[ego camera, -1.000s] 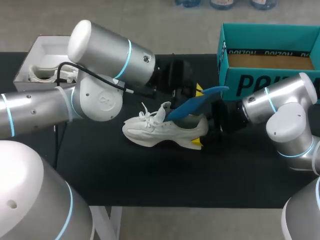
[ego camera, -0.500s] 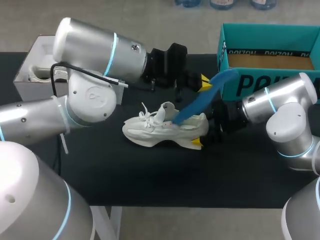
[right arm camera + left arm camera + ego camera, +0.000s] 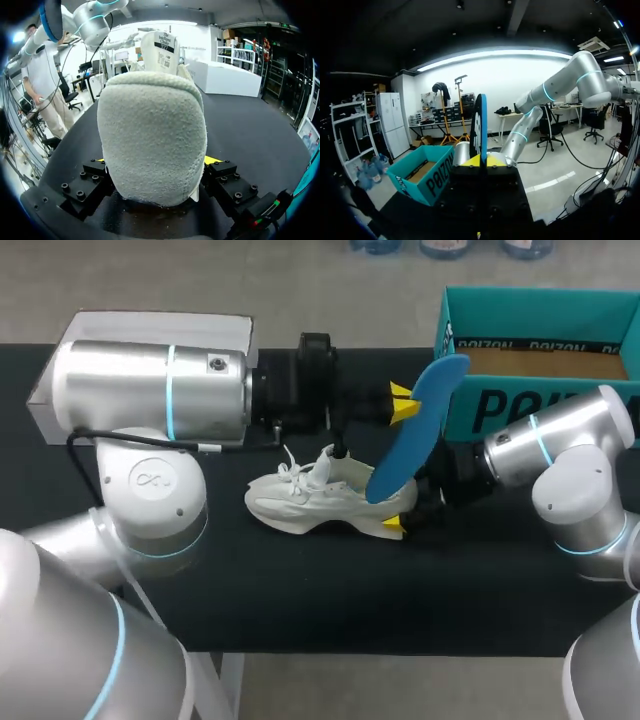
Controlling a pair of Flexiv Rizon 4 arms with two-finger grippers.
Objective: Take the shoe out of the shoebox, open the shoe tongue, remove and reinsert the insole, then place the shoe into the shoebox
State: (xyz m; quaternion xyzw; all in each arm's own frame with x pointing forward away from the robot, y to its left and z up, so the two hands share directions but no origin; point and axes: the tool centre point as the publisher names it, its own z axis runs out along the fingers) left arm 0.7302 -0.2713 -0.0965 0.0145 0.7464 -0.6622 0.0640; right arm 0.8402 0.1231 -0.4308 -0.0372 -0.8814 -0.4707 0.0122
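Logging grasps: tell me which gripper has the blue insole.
The left gripper: its fingers pinch the blue insole near its upper end. The right gripper instead clamps the white shoe at its heel.

Head view: high and behind, looking down on the table point(image 3: 300, 610). Left wrist: close, insole point(image 3: 479, 125) edge-on, box point(image 3: 432, 185) beyond. Right wrist: hard against the shoe point(image 3: 152, 135) heel. Head view shares all three.

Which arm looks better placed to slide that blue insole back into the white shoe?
Left: its gripper pinches the insole right over the shoe; the right gripper clamps the shoe's heel.
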